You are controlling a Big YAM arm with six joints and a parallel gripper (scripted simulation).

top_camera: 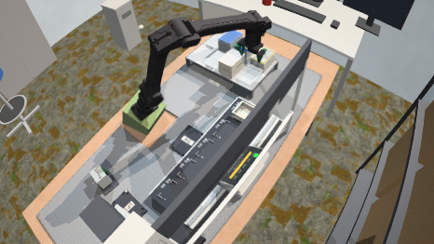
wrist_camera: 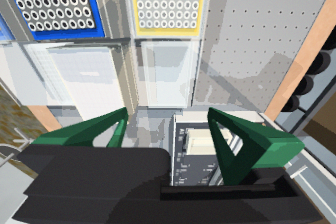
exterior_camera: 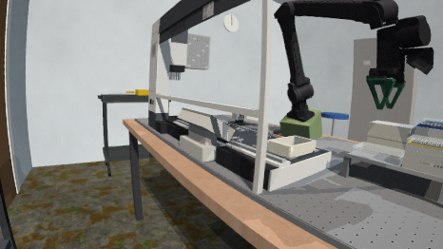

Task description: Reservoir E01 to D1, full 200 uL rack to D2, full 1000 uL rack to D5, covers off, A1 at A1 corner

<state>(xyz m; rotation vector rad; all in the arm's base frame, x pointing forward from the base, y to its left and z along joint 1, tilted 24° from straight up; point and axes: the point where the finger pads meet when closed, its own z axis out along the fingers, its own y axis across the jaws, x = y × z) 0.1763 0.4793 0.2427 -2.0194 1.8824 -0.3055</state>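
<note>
Above the shelf: the gripper hangs in the air with its green fingers spread wide and nothing between them.

Far left of the wrist view: a blue tip rack — pale rings on grey inside a blue frame — lies at the top edge.

Below the blue rack: a tall white block stands on the shelf.

Centre of the wrist view: a yellow tip rack, every visible place showing a pale ring, with a clear cover just beside it on the near side.

Between the fingers, far below: part of the liquid handler's deck shows, with a pale open reservoir seated at its end.

Right of the wrist view: bare perforated table top and the table's wooden edge.

Exterior view, left to right: the liquid handler's frame, the reservoir in the end position nearest the shelf, the arm's green pedestal, then the shelf items — a white block and two racks at the right border.

Top view: the arm reaches from its pedestal across to the shelf, wrist over the racks.
</note>
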